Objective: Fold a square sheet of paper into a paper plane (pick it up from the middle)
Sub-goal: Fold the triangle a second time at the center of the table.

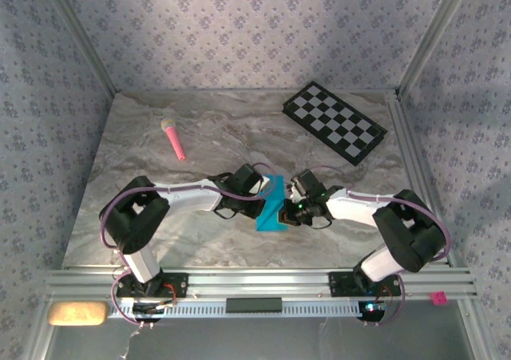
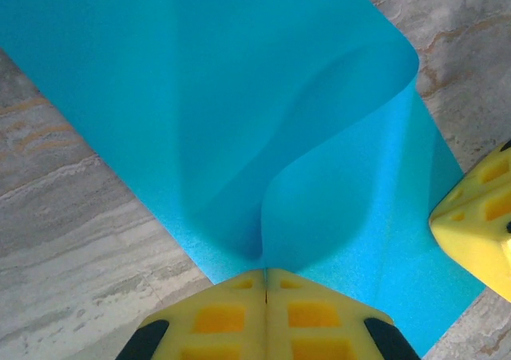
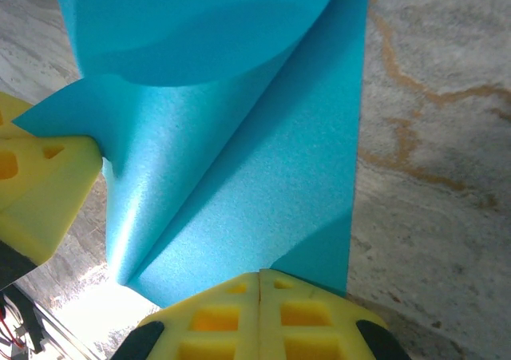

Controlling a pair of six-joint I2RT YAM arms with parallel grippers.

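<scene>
Though veined, marble tabletop beneath blue paper, floral walls around.

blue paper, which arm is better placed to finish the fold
left, probably: left claw pinches the blue paper at its curled-over corner, ready to carry across; right claw just clamps an edge

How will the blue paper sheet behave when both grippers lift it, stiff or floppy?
Probably floppy: the square sheet of paper curls in a soft wave between the left gripper and the right gripper. Likely very light, since it holds that curve. Its pinched edges may crease easily.
</scene>
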